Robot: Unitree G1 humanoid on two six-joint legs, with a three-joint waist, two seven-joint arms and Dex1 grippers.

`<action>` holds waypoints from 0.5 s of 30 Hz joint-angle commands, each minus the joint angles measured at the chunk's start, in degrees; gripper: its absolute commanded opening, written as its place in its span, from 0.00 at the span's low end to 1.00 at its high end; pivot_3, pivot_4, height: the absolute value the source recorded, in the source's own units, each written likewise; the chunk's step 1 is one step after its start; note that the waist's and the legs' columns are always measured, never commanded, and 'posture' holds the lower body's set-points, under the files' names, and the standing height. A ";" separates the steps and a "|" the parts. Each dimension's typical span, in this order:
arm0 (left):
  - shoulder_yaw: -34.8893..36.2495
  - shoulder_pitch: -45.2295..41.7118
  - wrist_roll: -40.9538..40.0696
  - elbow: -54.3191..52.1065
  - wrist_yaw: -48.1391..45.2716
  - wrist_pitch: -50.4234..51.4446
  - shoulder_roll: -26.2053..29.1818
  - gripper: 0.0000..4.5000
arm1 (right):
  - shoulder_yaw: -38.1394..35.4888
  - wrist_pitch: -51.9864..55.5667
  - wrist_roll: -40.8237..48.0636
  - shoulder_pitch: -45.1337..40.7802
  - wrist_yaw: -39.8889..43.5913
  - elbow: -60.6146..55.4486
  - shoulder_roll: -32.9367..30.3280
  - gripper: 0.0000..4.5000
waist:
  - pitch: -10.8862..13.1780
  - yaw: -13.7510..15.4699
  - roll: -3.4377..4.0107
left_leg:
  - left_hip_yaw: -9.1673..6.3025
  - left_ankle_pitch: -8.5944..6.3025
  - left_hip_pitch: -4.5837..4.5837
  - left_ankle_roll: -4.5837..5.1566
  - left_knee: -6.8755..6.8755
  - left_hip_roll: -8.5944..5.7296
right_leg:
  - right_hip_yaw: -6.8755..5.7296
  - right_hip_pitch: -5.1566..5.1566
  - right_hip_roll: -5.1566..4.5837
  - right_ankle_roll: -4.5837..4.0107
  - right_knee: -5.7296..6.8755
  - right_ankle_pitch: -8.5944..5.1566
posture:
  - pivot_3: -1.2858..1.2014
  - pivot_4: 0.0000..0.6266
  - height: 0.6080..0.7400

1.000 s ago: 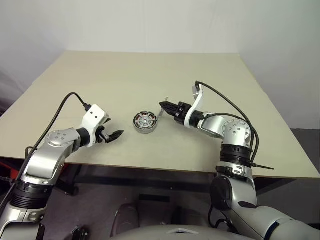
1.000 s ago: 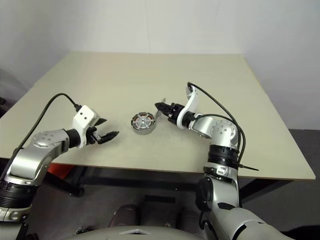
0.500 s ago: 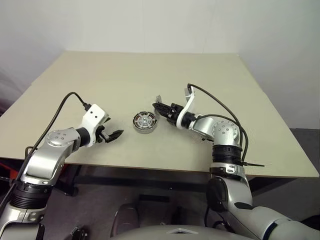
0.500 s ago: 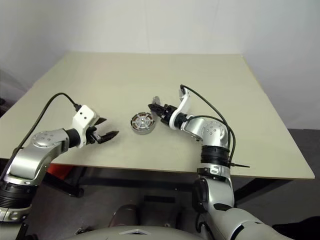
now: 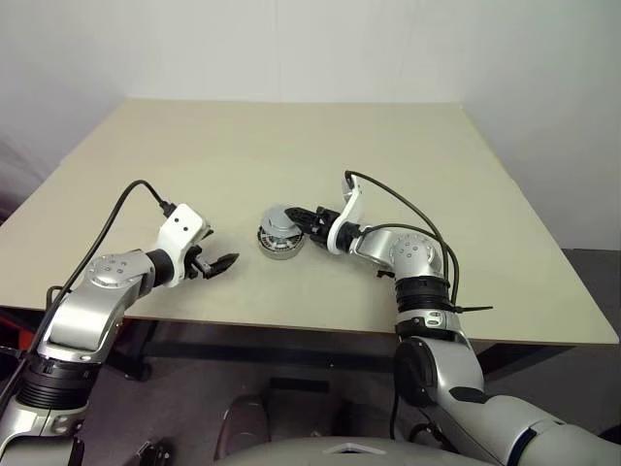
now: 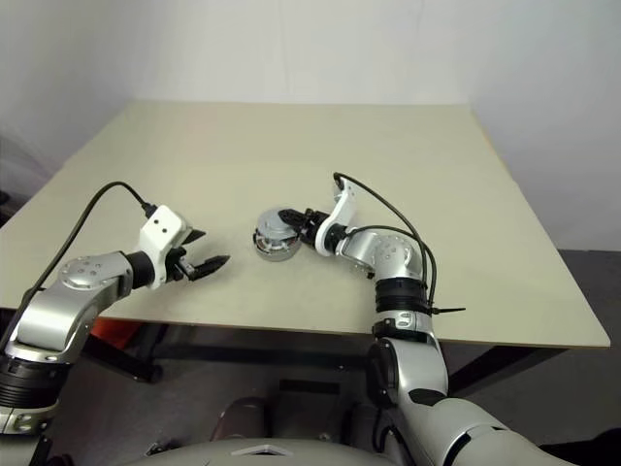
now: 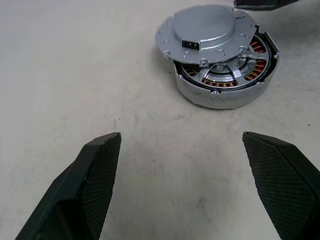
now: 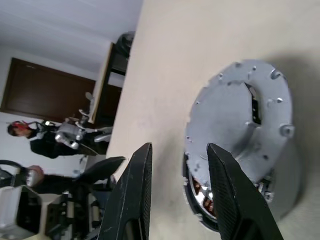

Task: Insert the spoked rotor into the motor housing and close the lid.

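The motor housing (image 7: pixel 227 95) sits on the table's middle, its copper windings (image 7: pixel 256 47) showing. The spoked rotor (image 7: pixel 227 75) lies inside it, its silver spokes partly covered. The lid (image 7: pixel 205 30), a grey disc with a notched edge, rests tilted over the housing (image 5: pixel 281 249), shifted toward the table's far side. My right gripper (image 5: pixel 296 219) reaches in from the right, part open at the lid's edge. My left gripper (image 7: pixel 180 139) hovers open, a short way left of the housing, nothing between its fingers.
The beige table (image 5: pixel 388 146) stretches wide behind and to both sides of the housing. Its front edge (image 5: pixel 291 330) runs just below both grippers. Past the table's left side, the right wrist view shows a person (image 8: pixel 30 137) and lab gear.
My right gripper has carried the lid leftward and down, from beside the housing to on top of it, turning it from edge-on to nearly flat. The left gripper has stayed put.
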 commanded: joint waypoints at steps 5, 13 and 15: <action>1.30 -1.14 0.51 -1.05 0.69 -1.04 0.26 0.91 | 3.86 -1.17 0.75 -1.75 9.23 -7.36 -3.15 0.43 | 0.05 0.02 -0.06 | 0.05 -0.11 0.45 0.18 0.08 -0.05 | -0.53 -0.30 -0.11 -0.06 -0.45 0.82 | 0.52 0.00 1.00; 0.46 -2.19 0.79 -0.05 0.96 -1.50 -0.85 0.91 | 13.73 -14.25 -10.20 -4.48 18.94 -2.03 -9.24 0.34 | 0.04 0.05 -0.08 | 0.01 -0.11 0.10 0.18 0.02 0.01 | -0.60 -0.31 -0.05 -0.38 -0.64 1.03 | 0.52 0.00 1.00; 0.48 -2.30 0.86 0.18 0.89 -1.67 -0.90 0.91 | 15.49 -16.62 -12.18 -4.81 20.57 -0.49 -9.08 0.22 | 0.04 -0.06 -0.08 | 0.01 -0.11 0.08 0.19 0.02 0.02 | -0.62 -0.32 -0.05 -0.41 -0.64 1.04 | 0.52 0.00 1.00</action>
